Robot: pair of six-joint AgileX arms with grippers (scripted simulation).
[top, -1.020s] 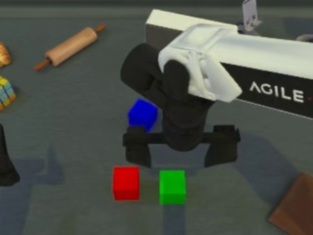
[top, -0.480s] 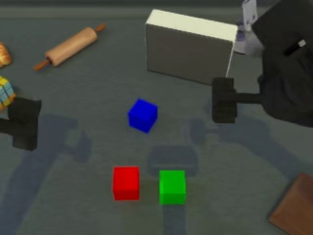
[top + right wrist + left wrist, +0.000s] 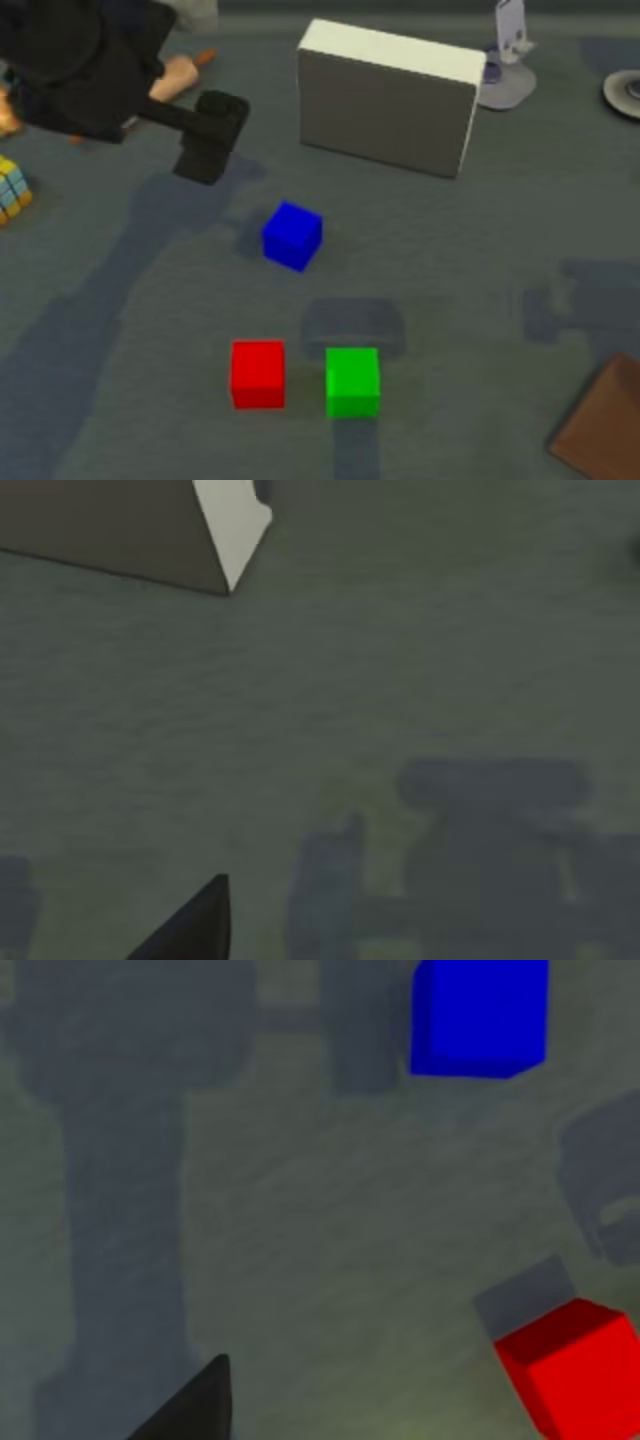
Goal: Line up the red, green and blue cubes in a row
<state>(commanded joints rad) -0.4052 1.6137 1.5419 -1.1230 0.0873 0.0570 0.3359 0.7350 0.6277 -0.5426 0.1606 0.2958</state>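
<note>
The red cube (image 3: 258, 374) and the green cube (image 3: 352, 381) sit side by side near the table's front, a small gap between them. The blue cube (image 3: 292, 236) lies apart behind them, turned at an angle. My left gripper (image 3: 95, 90) hangs high over the back left; one dark finger (image 3: 210, 138) shows, up and to the left of the blue cube. The left wrist view holds the blue cube (image 3: 480, 1015), the red cube (image 3: 575, 1370) and one fingertip (image 3: 195, 1408), with nothing between the jaws. My right gripper (image 3: 290, 945) is outside the top view, open over bare table.
A large white box (image 3: 385, 95) stands behind the cubes, its corner (image 3: 235, 520) in the right wrist view. The rolling pin (image 3: 178, 72) is partly under my left arm. A puzzle cube (image 3: 12, 190) is at the left edge, a phone stand (image 3: 510, 62) back right, a brown board (image 3: 605, 425) front right.
My right arm pulled back from over the cubes and left the top view at the right. My left arm swung in from the left edge to the back left. The cubes stayed put.
</note>
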